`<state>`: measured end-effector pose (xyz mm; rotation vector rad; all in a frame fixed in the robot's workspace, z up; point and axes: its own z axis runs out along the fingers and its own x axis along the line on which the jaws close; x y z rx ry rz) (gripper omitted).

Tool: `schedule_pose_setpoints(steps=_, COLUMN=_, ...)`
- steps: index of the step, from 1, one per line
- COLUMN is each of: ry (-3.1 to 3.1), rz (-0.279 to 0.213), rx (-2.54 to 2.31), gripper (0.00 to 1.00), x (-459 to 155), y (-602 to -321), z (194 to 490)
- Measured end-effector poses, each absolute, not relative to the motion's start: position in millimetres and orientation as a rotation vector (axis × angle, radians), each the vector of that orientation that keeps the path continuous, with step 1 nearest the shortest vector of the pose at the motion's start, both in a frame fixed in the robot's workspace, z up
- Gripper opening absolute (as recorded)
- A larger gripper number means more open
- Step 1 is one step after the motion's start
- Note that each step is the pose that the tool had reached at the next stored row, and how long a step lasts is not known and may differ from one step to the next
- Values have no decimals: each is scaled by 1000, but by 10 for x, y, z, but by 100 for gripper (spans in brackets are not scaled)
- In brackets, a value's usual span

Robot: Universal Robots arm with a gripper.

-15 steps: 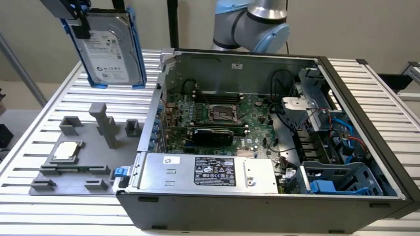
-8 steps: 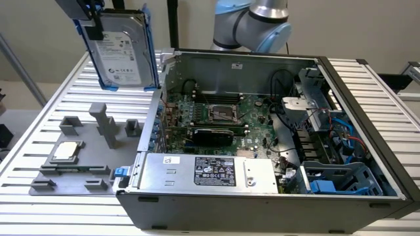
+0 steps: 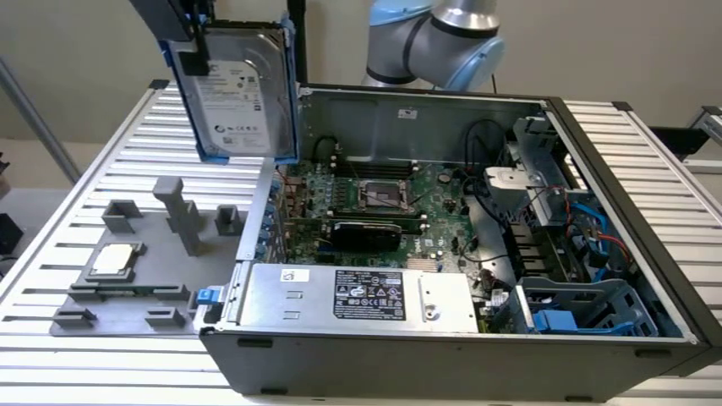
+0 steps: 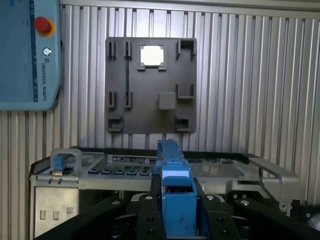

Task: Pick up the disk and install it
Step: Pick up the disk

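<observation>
since the gripper [image 3: 192, 57] is clamped on the flat silver-grey hard disk [image 3: 237, 93] in its bright blue plastic frame, held aloft beside the open grey metal computer case [image 3: 451, 342], pickup looks done, install not yet.

The disk [image 3: 239, 93] is silver-grey with a white printed label and a bright blue frame, the desk [image 3: 124, 152] is pale silver with parallel ribbing, the fixture plate [image 3: 158, 275] is dark grey, the motherboard [image 3: 373, 203] is green, and the pendant [image 4: 25, 60] is light blue with a red button [image 4: 42, 25].
</observation>
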<state>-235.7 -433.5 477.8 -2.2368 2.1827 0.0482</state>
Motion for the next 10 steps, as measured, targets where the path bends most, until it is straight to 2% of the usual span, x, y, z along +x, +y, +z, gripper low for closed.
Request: schedule_pose_setpoints(steps=10, ry=2182, rz=50, rx=-2236, gripper=0, x=-1905, y=-4497, z=4795)
